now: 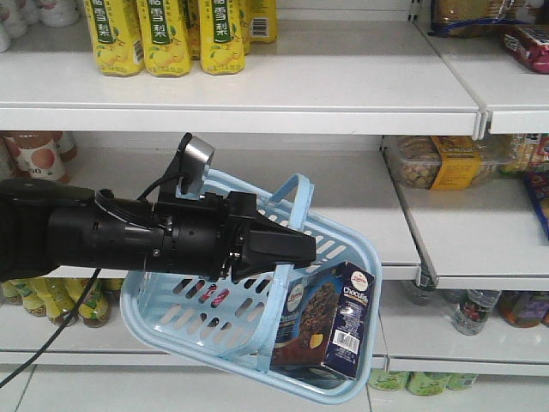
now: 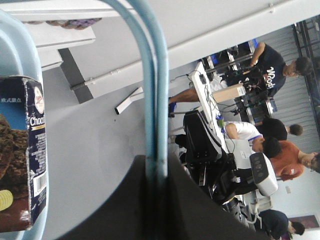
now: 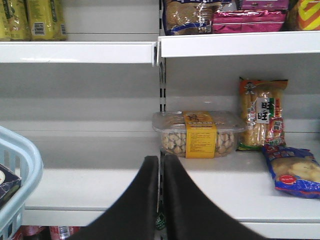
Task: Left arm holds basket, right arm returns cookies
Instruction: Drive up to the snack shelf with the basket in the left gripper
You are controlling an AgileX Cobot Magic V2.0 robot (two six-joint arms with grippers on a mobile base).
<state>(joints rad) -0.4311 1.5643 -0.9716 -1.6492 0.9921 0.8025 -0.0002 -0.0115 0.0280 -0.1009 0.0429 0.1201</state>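
Where the cookies (image 1: 330, 324) lean in the basket (image 1: 137, 313), lettering (image 1: 354, 293) reads "Choco".

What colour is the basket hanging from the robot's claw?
The basket is light blue all over, slotted sides included; the front-facing view shows it best.

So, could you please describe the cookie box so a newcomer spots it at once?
Find the light blue basket hanging from the left tool before the shelves. The cookies sit in its right corner: a dark navy box, unlike the yellow cartons shelved above.
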